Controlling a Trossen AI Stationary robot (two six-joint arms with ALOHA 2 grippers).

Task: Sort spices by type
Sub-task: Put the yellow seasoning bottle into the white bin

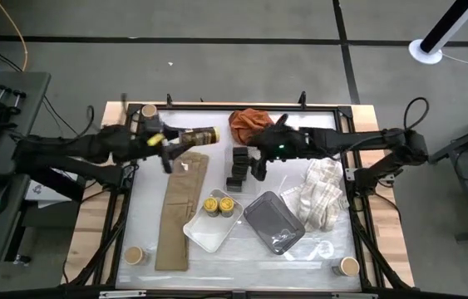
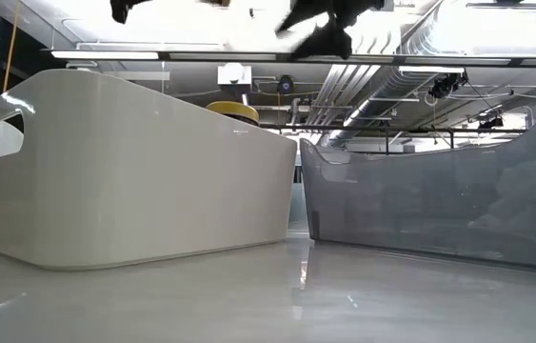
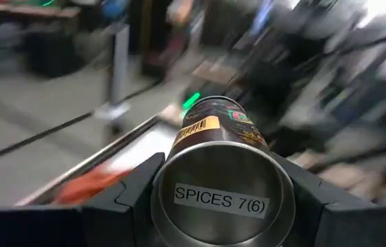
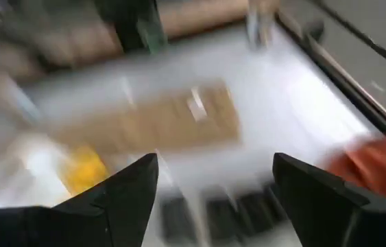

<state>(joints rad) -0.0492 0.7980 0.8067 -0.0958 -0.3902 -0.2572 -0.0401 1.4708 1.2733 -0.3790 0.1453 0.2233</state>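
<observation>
Gripping a dark round jar between its two fingers, our left gripper holds it lying sideways above the table's far left part, its labelled base toward the wrist camera. Our right gripper hangs with fingers spread and nothing between them, over four black boxes near the table's middle, just beside the orange cloth. Two yellow-lidded jars stand in the white tray; the grey tray lies beside it. Tan-lidded jars sit at the far left, near left and near right corners.
</observation>
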